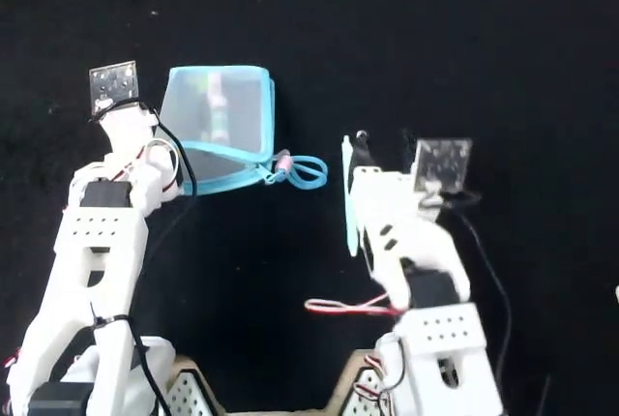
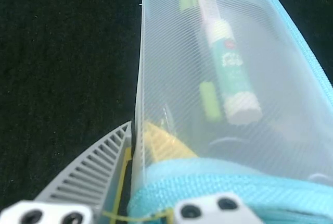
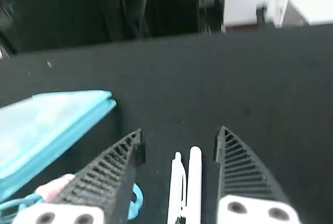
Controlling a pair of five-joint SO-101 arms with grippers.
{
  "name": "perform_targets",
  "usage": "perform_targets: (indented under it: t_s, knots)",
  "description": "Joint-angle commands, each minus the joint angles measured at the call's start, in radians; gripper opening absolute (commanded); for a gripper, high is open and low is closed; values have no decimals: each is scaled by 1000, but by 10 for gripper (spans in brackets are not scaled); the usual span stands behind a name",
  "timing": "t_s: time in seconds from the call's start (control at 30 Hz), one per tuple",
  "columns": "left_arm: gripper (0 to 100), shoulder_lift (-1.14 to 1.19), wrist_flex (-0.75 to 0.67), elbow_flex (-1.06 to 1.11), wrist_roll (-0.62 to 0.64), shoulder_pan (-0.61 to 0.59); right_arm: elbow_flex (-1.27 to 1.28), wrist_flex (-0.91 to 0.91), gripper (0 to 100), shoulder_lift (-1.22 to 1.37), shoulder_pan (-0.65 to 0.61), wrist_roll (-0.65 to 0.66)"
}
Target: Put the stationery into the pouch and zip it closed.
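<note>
Already packed: glue stick point(image 2: 229, 73) was seen inside pouch point(image 1: 218, 126).
Left out: pen point(image 3: 193, 182) was found on table point(image 1: 484, 68); zipping was judged undone.
Left claw point(image 2: 136, 140): was clamped on pouch.
Right claw point(image 3: 180, 135): was held open over pen.

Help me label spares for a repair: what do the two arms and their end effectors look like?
The left arm and right arm are blocky white shells with black motors. A red cable leaves the right arm. Ribbed triangular fingers: grey on the left end effector, black on the right end effector.
</note>
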Motion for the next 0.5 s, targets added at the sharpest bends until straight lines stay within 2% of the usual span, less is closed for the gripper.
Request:
perform_targets:
  t_s: [0.0,0.23,0.47]
  knots:
    - [30,20,-49,77,12,-1,-217,43,204,285,-11,9]
    - [30,12,-60,87,12,-2,-437,49,204,700,-11,8]
    - [30,12,-58,85,12,-1,-601,51,204,954,-9,8]
